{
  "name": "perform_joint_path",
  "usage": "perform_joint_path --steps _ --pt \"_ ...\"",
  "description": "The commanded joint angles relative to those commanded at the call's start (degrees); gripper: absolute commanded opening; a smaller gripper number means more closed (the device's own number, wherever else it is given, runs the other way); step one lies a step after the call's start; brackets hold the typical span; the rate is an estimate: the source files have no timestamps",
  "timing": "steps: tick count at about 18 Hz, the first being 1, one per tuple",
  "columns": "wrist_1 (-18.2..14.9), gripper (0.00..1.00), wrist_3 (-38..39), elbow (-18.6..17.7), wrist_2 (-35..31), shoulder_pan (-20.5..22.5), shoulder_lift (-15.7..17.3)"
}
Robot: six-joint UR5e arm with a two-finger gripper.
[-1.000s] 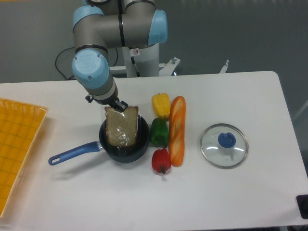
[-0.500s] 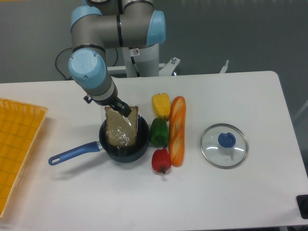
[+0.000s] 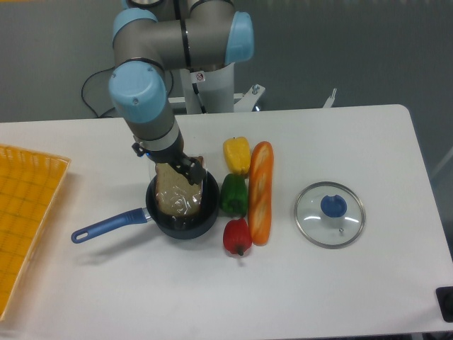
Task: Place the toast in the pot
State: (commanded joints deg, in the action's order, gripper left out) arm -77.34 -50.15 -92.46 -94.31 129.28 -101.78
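We are holding the gripper over the toast in the pot; grip state unclear.

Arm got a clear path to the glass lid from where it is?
Probably yes. The glass lid lies alone on open table, knob up, nothing over it. The gripper sits at the toast in the pot; the baguette and peppers between lie low.

Single fixed camera, high front view down onto table, facing arm base.
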Motion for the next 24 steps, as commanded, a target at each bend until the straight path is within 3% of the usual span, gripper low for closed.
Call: perform_joint_path --steps 3,7,10,13,15,24 --pt "0.18 1.00 -10.38 0.26 0.26 2.55 0.35" --pt "1.14 1.00 -11.81 1.14 0.52 5.53 0.44" --pt "1.58 1.00 -19.52 2.90 0.70 6.24 -0.35" --pt "1.58 1.00 -21.12 3.78 1.58 6.42 -2.02" --pt "4.02 1.00 -24.00 5.18 2.37 7.55 -2.72" --pt "4.04 1.00 -26.14 6.33 4.04 8.44 -2.64"
